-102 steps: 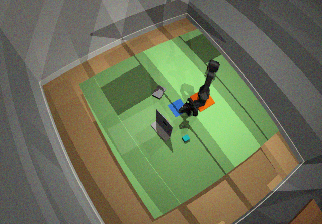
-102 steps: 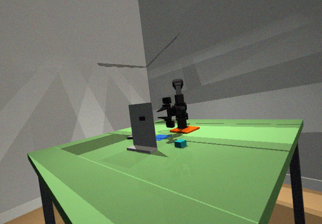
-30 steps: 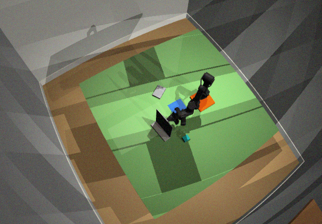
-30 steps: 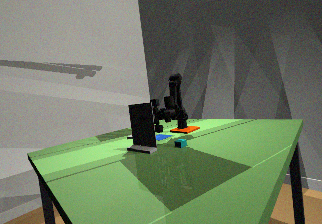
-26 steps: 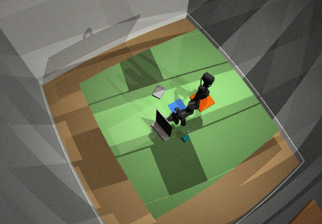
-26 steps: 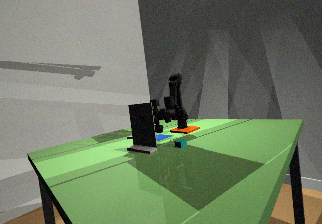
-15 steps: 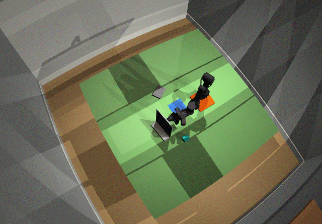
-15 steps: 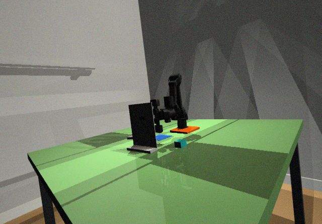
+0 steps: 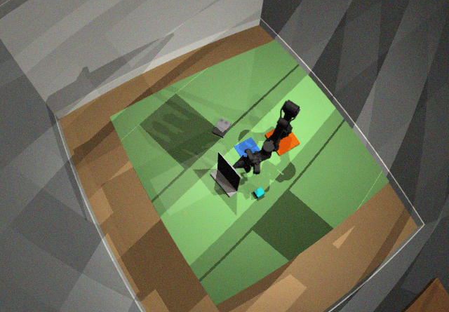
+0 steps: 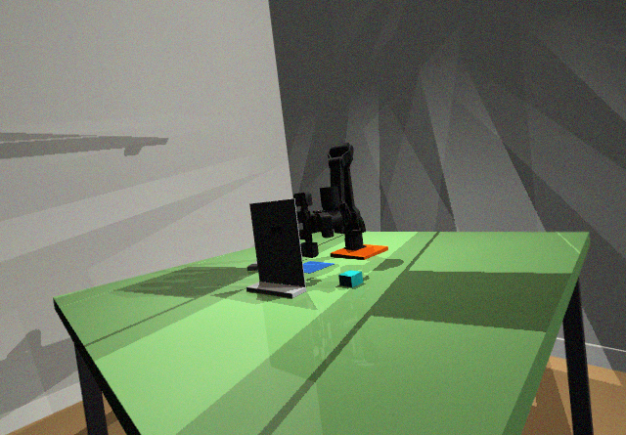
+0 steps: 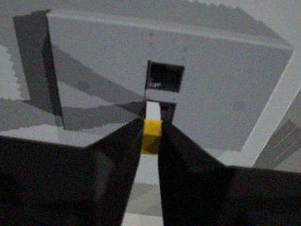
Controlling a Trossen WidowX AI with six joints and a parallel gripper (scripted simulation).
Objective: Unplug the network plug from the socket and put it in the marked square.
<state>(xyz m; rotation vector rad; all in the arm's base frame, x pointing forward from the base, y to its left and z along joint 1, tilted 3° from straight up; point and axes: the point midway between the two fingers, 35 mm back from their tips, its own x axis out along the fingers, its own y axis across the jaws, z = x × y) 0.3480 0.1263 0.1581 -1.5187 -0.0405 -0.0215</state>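
Observation:
The upright panel (image 9: 227, 172) (image 10: 278, 258) (image 11: 212, 80) stands on a light foot. In the wrist view it has two dark openings, one above the other. The plug (image 11: 151, 137), with a yellow rear and a white front part, is at the lower opening (image 11: 167, 112). How deep its front sits there, and the tab's state, cannot be told. My gripper (image 11: 151, 128) (image 9: 236, 166) is shut on the plug's yellow rear, close in front of the panel. Its fingertips are hidden behind the panel in the exterior view. A blue square (image 9: 248, 144) (image 10: 318, 266) lies flat on the table between panel and arm base.
A cyan block (image 9: 259, 192) (image 10: 350, 278) sits beside the panel on the green table (image 9: 308, 200) (image 10: 201, 369). A grey box (image 9: 222, 127) lies on the other side, beyond the blue square. The arm's base stands on an orange plate (image 9: 290, 145) (image 10: 371, 251).

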